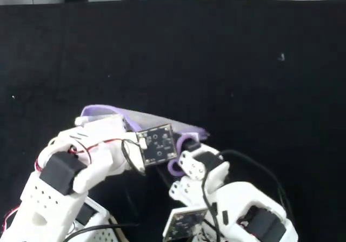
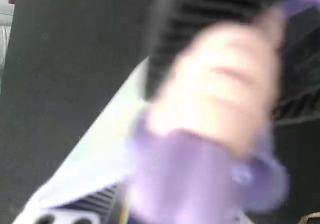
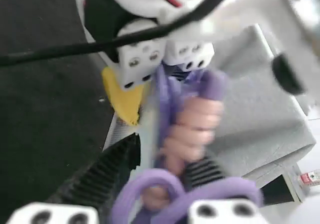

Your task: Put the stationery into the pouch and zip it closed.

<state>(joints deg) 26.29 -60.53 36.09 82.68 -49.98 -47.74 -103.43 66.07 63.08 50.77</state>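
Both end effectors meet at the purple pouch, low in the middle of the high view.

The right end effector [image 3: 167,156] is narrow, its 2 black ridged fingers [image 3: 107,169] still apart and closing on the pouch [image 1: 135,116] edge with a pink piece [image 3: 192,126] and a purple loop [image 1: 174,169] between them. The left end effector [image 3: 150,76] sits right against that same edge, just above it in the right wrist view; I cannot tell whether it grips. The pouch is held up above the black desk [image 1: 227,64], left of centre, with its right end at the 2 arms.
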